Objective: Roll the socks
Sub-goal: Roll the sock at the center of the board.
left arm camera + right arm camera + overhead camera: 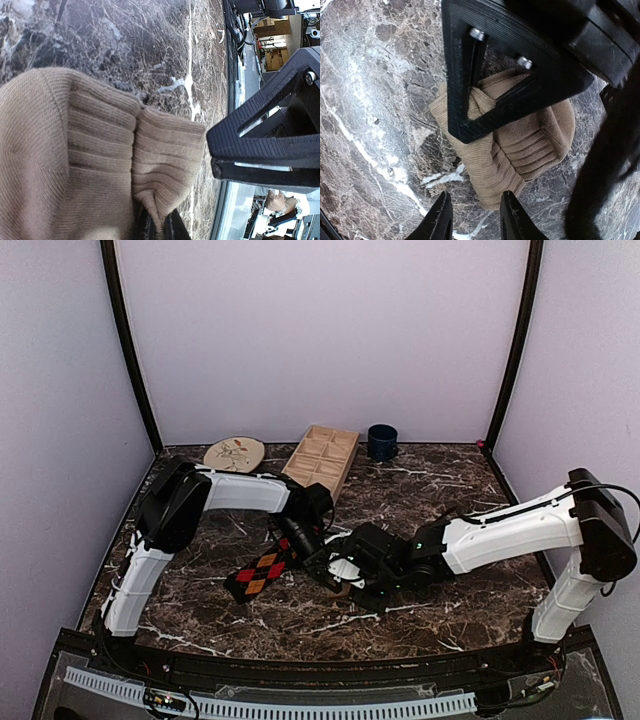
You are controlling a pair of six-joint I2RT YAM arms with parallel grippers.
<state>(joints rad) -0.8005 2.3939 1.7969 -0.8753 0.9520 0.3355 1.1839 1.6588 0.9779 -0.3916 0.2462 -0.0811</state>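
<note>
Tan ribbed knit fills the left wrist view. The tan sock (pixel 75 165) is bunched into a thick wad near the middle of the marble table (pixel 430 500), and the left gripper (pixel 157 227) has its fingers pinched tight on a fold of the cuff. The black argyle sock (pixel 262 570), with red and orange diamonds, lies flat and slantwise just left of the wad, one end hidden under the left wrist. The plate (pixel 234 453) at the far edge carries a small drawing, too small to read. A wooden tray (pixel 322 458) and a blue cup (pixel 381 441) stand beside it.

The left arm rises from its base, bends at a high elbow and reaches right and down to the centre. The right arm mirrors it, its forearm running low to the left, so the two wrists meet nose to nose. The right gripper (pixel 476 217) points at the wad's end, its fingers narrowly apart with that end reaching between their tips, holding nothing.
</note>
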